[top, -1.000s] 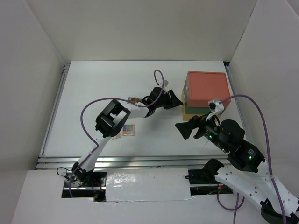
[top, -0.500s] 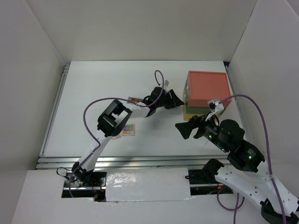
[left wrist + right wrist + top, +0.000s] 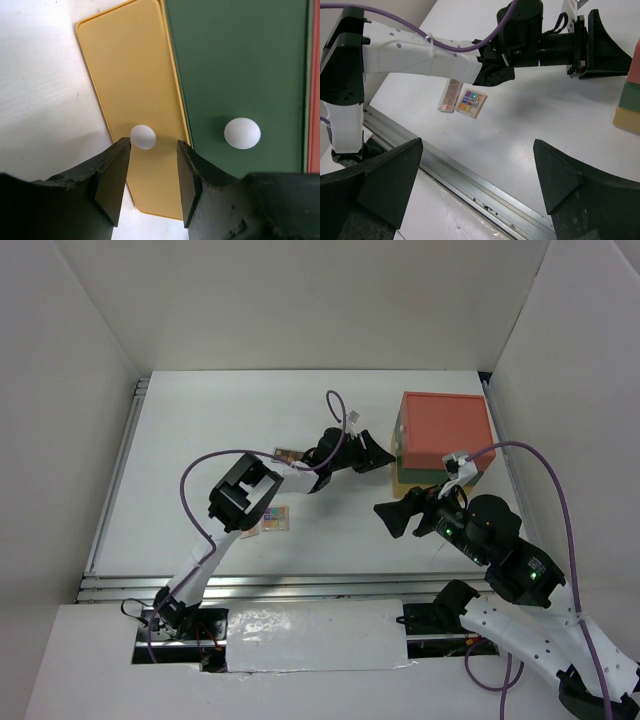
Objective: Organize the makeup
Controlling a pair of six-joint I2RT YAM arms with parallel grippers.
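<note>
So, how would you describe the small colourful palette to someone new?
On the white table, look by the elbow of the left arm, where two flat palettes lie side by side. The square palette has bright mixed colours; the long palette beside it is all brown-pink.

We see our right gripper (image 3: pixel 477 150) with its two fingers spread wide apart above the white table (image 3: pixel 545 130). Beyond them the left arm (image 3: pixel 420 50) reaches across. Below it a long brown-pink palette (image 3: pixel 450 95) lies just beside a square multicoloured palette (image 3: pixel 471 102), and the drawer box (image 3: pixel 631 100) shows at the right edge
</note>
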